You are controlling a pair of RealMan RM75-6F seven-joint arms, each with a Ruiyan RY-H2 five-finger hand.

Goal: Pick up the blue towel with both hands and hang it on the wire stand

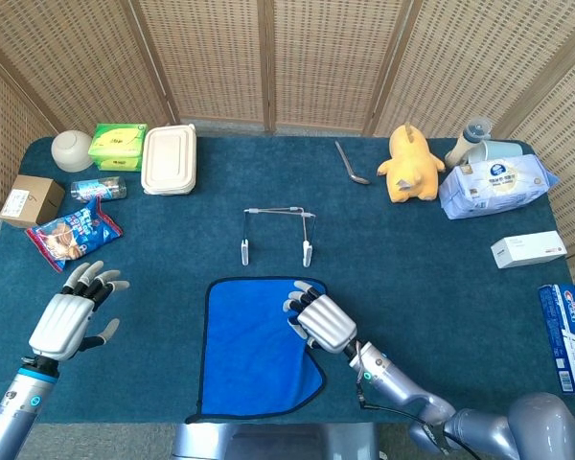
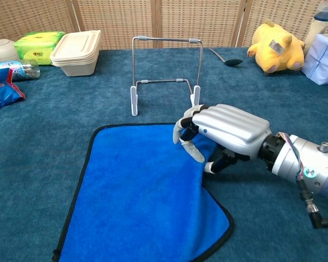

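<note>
The blue towel (image 1: 254, 350) (image 2: 136, 202) lies flat on the dark carpeted table, near the front edge. My right hand (image 1: 321, 323) (image 2: 229, 131) sits on its far right corner, fingers curled over the black hem and thumb against the cloth, gripping that corner. The fabric there is slightly bunched. The wire stand (image 1: 276, 210) (image 2: 167, 39) stands upright just behind the towel, bare. My left hand (image 1: 69, 321) hovers at the front left, well away from the towel, with fingers spread and nothing in it; the chest view does not show it.
At the back left stand a lidded food box (image 1: 169, 158) (image 2: 76, 52), a green pack (image 1: 117, 146), a bowl (image 1: 73, 149) and a snack bag (image 1: 74, 233). A spoon (image 1: 350, 165), a yellow plush (image 1: 411, 163), a wipes pack (image 1: 495, 185) and a white box (image 1: 527, 249) occupy the right.
</note>
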